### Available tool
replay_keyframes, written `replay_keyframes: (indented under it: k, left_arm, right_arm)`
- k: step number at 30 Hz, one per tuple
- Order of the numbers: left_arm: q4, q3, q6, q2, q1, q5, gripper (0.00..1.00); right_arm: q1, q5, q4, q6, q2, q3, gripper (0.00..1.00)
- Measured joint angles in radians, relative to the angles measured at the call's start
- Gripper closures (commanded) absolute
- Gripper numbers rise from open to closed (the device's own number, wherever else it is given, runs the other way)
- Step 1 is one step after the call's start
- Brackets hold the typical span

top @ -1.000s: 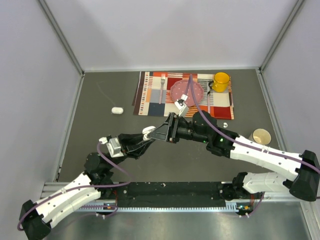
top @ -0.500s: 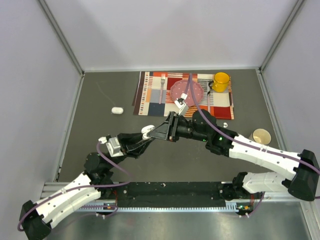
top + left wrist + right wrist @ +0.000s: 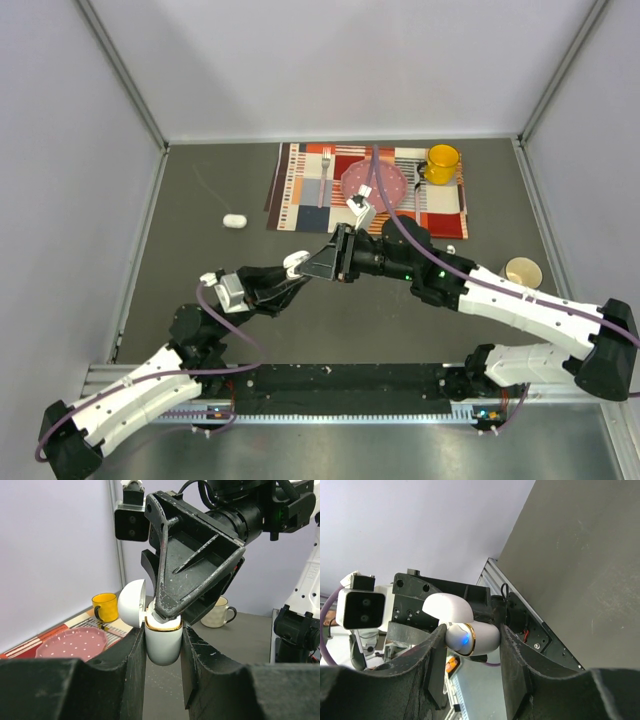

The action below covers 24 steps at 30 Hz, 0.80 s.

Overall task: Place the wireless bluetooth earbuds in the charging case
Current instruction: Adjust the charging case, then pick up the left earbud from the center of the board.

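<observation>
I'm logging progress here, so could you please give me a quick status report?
Left tool shut on charging case, lid open. Right tool at case mouth, grip unclear. No earbud visible there. No obstruction seen.

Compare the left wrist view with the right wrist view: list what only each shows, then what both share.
Left wrist only: yellow mug, pink plate, cream cup. Right wrist only: a blue light on the case, and the left wrist camera. Both: the open, gold-rimmed case, between the left fingers in one and the right fingers in the other.
</observation>
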Motion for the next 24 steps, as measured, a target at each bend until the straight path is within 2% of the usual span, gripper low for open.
replay_keyframes:
  k: [6,9,10,16,19,24]
  left_arm:
    - [-0.001,0.000,0.005,0.017,0.000,0.000,1.00]
    - [-0.006,0.000,0.007,0.027,0.000,0.000,1.00]
    - [-0.007,0.000,0.008,0.028,0.000,0.000,1.00]
    - [-0.024,-0.001,0.010,0.009,-0.001,-0.025,1.00]
    - [-0.025,-0.006,0.010,-0.018,-0.001,-0.048,1.00]
    - [-0.023,-0.024,0.005,-0.042,-0.001,-0.080,1.00]
  right_arm:
    - [-0.002,0.008,-0.030,-0.030,0.005,0.013,0.70]
    - [-0.004,0.016,-0.056,-0.047,0.005,0.022,0.60]
    - [-0.004,0.017,-0.067,-0.051,0.006,0.026,0.53]
    - [-0.004,0.023,-0.083,-0.085,0.006,0.033,0.32]
    - [-0.004,0.031,-0.081,-0.100,0.006,0.033,0.27]
    - [-0.004,0.047,-0.082,-0.119,-0.001,0.033,0.25]
